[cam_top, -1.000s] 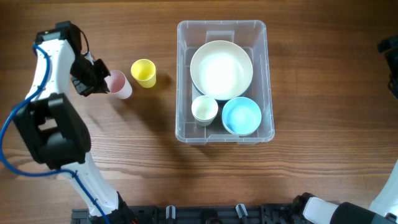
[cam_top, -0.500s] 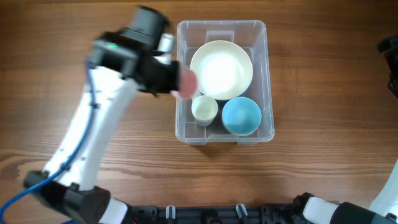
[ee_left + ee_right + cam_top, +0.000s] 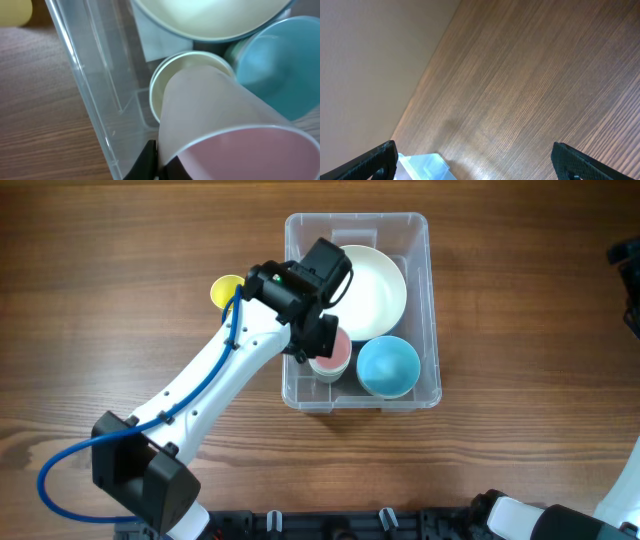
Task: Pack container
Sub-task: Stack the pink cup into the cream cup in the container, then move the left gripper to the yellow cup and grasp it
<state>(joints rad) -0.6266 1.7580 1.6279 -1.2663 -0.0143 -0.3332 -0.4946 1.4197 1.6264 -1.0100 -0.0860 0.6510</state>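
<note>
The clear rectangular container (image 3: 431, 300) stands at the table's middle. It holds a large cream bowl (image 3: 372, 280), a blue bowl (image 3: 389, 367) and a small cream cup (image 3: 172, 75). My left gripper (image 3: 322, 345) is shut on a pink cup (image 3: 334, 352) and holds it inside the container, right over the small cream cup, tilted into its mouth in the left wrist view (image 3: 220, 125). A yellow cup (image 3: 222, 287) stands on the table left of the container, partly hidden by the arm. My right gripper (image 3: 475, 160) is open and empty over bare table, off at the right edge.
The container's clear left wall (image 3: 95, 100) runs close beside the pink cup. A light-blue object shows in the right wrist view. The right arm (image 3: 627, 270) sits at the far right edge.
My left arm has carried the pink cup from left of the yellow cup, over the container's wall, down onto the small cream cup. The right arm has not moved.
</note>
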